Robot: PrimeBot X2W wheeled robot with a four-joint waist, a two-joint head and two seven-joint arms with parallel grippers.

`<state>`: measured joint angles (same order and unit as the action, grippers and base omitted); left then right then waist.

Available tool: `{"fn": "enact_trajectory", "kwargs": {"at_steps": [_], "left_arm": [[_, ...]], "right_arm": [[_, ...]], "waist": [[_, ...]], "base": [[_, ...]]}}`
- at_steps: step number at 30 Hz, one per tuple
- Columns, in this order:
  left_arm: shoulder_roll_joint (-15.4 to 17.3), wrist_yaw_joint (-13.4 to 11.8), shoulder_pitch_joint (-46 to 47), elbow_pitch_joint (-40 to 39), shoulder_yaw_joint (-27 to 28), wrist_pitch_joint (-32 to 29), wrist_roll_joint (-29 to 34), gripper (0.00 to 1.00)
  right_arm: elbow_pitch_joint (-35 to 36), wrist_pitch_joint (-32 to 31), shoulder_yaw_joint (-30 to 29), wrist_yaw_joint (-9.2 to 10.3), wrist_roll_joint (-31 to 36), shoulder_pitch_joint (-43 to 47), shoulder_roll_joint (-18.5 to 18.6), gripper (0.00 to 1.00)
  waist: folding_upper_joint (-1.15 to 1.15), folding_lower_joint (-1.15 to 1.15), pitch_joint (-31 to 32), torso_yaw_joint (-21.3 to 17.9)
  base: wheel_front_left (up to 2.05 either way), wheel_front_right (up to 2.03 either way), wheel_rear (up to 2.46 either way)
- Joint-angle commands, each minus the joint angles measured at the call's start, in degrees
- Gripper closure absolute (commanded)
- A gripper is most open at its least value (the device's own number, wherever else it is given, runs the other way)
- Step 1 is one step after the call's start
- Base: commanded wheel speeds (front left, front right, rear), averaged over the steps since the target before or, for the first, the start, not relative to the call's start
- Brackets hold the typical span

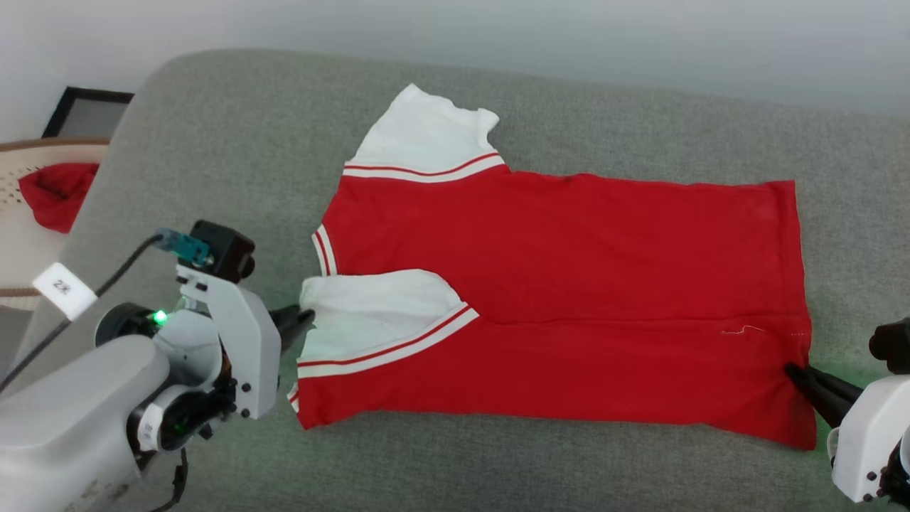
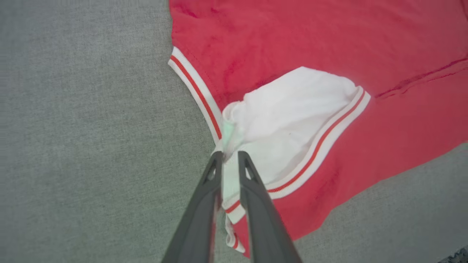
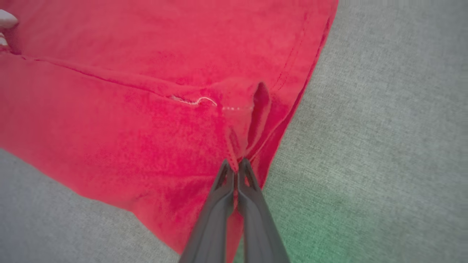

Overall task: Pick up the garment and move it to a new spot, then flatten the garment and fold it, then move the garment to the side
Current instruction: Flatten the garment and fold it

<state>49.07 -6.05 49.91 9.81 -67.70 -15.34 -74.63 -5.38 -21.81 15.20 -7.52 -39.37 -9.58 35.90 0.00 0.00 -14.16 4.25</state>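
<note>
The red garment (image 1: 569, 284) lies spread on the grey cushion, its near long edge folded over toward the middle. White lining and striped trim show at its left end; no lettering is visible. My left gripper (image 1: 304, 318) is slightly open at the white shoulder strap (image 2: 229, 175) at the garment's left end. At the right end my right gripper (image 1: 793, 371) is shut on the red hem (image 3: 239, 146), where the cloth puckers. In the wrist views only the right gripper (image 3: 235, 162) pinches cloth between the fingers.
The grey cushion (image 1: 213, 142) extends all round the garment. Off its left edge a pale woven basket (image 1: 14, 235) holds a small plain red cloth (image 1: 57, 192). A dark frame (image 1: 85, 110) leans by the wall behind it.
</note>
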Motion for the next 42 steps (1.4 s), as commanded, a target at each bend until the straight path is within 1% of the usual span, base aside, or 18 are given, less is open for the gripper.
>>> {"fn": "enact_trajectory", "kwargs": {"at_steps": [1, 2, 3, 5, 8, 11, 16, 21, 26, 29, 30, 33, 37, 40, 41, 42], "left_arm": [[0.4, 0.1, -0.1, -0.4, 0.2, 0.4, 0.0, 0.00], [0.5, -0.1, -0.4, -0.7, 0.6, 0.7, -0.4, 0.00], [0.7, -0.4, -0.6, -1.0, 0.9, 1.3, -0.6, 0.00], [1.2, -0.7, -1.1, -1.9, 1.2, 2.3, -0.3, 0.00], [1.9, -1.7, -1.9, -3.4, 1.9, 4.2, -0.1, 0.00], [2.5, -3.5, -3.2, -5.2, 2.7, 6.6, -0.5, 0.00], [3.7, -7.6, -5.9, -9.0, 4.6, 9.7, -2.7, 0.00], [5.1, -11.6, -7.7, -13.6, 6.0, 9.3, -5.6, 0.00], [6.5, -14.8, -7.3, -16.3, 6.4, 5.7, -8.2, 0.00], [7.0, -15.9, -6.3, -16.5, 6.1, 1.9, -10.0, 0.00], [6.6, -16.2, -6.2, -16.2, 6.3, 0.7, -11.2, 0.00], [6.0, -17.0, -5.6, -14.8, 5.9, -3.6, -14.0, 0.00], [5.1, -18.9, -5.1, -11.4, 4.6, -10.2, -17.3, 0.00], [4.8, -20.3, -5.1, -7.8, 3.1, -14.5, -18.6, 0.00], [4.6, -20.4, -5.1, -6.7, 2.5, -15.7, -18.6, 0.00], [4.6, -20.4, -5.1, -6.7, 2.5, -15.7, -18.6, 0.00]], "right_arm": [[-0.2, -0.5, 0.1, 0.06, -0.8, -0.4, 0.3, 0.30], [-0.1, -0.8, 0.2, 0.06, -0.9, -0.6, 0.1, 0.21], [0.1, -0.8, 0.3, 0.06, -0.7, -0.8, 0.2, 0.16], [0.5, -0.9, 0.4, 0.06, -0.4, -0.8, 0.3, 0.00], [1.0, -0.6, 0.2, 0.06, 0.0, -0.4, 0.1, 0.00], [1.6, 0.2, -0.1, 0.06, 1.1, 0.2, -0.1, 0.00], [3.3, 3.2, -1.5, 0.06, 3.7, 1.0, -0.8, 0.00], [6.2, 6.7, -4.7, 0.06, 6.9, 2.3, -2.9, 0.00], [9.8, 8.2, -7.3, 0.06, 10.1, 3.6, -6.5, 0.00], [12.2, 7.8, -8.6, 0.06, 11.2, 4.2, -8.9, 0.00], [12.7, 7.7, -9.0, 0.06, 11.7, 4.5, -9.7, 0.00], [14.7, 6.7, -9.7, 0.06, 12.5, 5.6, -11.9, 0.00], [16.7, 5.4, -10.6, 0.06, 13.2, 6.7, -14.0, 0.00], [17.5, 4.9, -11.1, 0.06, 13.5, 7.0, -15.1, 0.00], [17.7, 4.7, -11.2, 0.06, 13.5, 7.1, -15.5, 0.00], [17.7, 4.7, -11.2, 0.06, 13.5, 7.1, -15.5, 0.00]], "waist": [[0.00, 0.00, 1.0, 0.3], [0.00, 0.00, 1.4, 0.3], [0.00, 0.00, 1.8, 0.3], [0.00, 0.00, 2.5, 0.5], [0.00, 0.00, 3.8, 0.8], [0.00, 0.00, 5.1, 1.1], [0.00, 0.00, 7.1, 1.8], [0.00, 0.00, 8.3, 1.9], [0.00, 0.00, 8.9, 0.7], [0.00, 0.00, 8.9, -0.4], [0.00, 0.00, 8.9, -0.8], [0.00, 0.00, 8.8, -2.3], [0.00, 0.00, 8.2, -4.4], [0.00, 0.00, 7.5, -6.1], [0.00, 0.00, 7.2, -6.5], [0.00, 0.00, 7.2, -6.5]], "base": [[0.00, 0.00, 0.00], [0.00, 0.00, 0.00], [0.00, 0.00, 0.00], [0.00, 0.00, 0.00], [0.00, 0.00, 0.00], [0.00, 0.00, 0.00], [0.00, 0.00, 0.00], [0.00, 0.00, 0.00], [0.00, 0.00, 0.00], [0.00, 0.00, 0.00], [0.00, 0.00, 0.00], [0.00, 0.00, 0.00], [0.00, 0.00, 0.00], [0.00, 0.00, 0.00], [0.00, 0.00, 0.00], [0.00, 0.00, 0.00]]}}
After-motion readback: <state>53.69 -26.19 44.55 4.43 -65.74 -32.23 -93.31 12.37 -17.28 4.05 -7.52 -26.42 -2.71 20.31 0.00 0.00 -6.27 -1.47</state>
